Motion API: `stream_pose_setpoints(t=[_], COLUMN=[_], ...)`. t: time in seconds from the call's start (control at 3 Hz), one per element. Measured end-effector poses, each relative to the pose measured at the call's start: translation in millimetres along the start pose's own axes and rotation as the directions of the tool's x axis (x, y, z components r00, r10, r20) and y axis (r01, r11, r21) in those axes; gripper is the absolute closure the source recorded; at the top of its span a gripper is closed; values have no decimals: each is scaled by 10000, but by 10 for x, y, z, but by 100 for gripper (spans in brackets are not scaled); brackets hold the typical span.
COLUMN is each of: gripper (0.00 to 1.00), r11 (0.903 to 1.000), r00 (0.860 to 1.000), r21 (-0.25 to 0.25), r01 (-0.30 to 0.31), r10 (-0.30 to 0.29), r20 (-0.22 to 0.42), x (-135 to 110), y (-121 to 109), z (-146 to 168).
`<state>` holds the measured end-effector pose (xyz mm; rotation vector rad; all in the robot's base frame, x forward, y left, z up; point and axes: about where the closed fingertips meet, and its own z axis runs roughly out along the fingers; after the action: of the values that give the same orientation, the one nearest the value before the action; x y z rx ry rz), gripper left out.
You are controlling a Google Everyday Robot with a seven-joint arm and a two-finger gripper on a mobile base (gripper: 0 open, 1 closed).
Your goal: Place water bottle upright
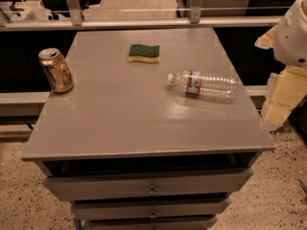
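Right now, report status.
Tool in sight; white arm at right edge. Bottle lying on its side. Can and sponge well apart from it.

The water bottle (204, 84) lies on its side on the counter (139, 123); the sponge (144, 53) sits behind-left of it, the can (56, 70) far left, the hand (284, 97) off-counter to its right.

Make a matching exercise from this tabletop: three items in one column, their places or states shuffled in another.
1. clear ribbed plastic water bottle
2. gold drink can
3. green-and-yellow sponge

a. standing at the left edge
b. flat near the far edge
c. lying on its side

Pairs: 1-c, 2-a, 3-b.
The gripper is in view; white arm part at right.
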<state>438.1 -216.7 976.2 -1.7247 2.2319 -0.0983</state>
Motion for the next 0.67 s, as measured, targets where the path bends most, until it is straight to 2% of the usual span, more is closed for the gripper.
stream_pose_setpoints(t=[0.67], gripper=[0], r11=[9998], r00=[9996], r21=[-12], r01=[173], r10=[-173], r20=[215], x=[-65], y=[-55], z=[47])
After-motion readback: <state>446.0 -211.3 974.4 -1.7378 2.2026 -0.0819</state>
